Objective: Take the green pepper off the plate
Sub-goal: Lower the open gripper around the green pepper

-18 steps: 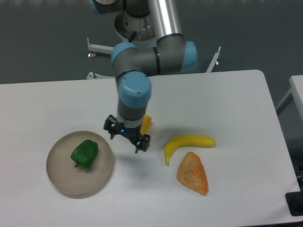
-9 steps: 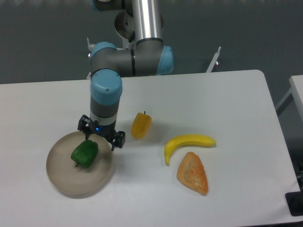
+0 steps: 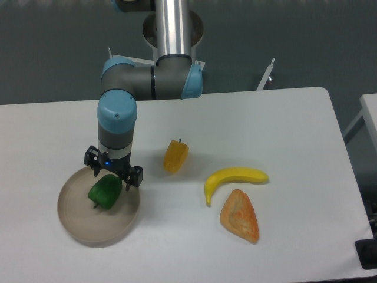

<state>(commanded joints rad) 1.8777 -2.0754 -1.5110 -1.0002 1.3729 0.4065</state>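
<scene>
The green pepper (image 3: 106, 191) lies on the plate (image 3: 79, 224), stem toward the camera; the gripper (image 3: 112, 178) hangs vertically above, jaws spread, empty.

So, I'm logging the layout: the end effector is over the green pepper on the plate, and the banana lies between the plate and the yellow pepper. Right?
Not quite. The camera view shows the yellow pepper between the plate and the banana. The rest holds: the end effector is over the green pepper on the plate.

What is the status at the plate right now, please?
Hand open, above the green pepper. Pepper lying on the plate, not gripped. Nothing in the way.
</scene>
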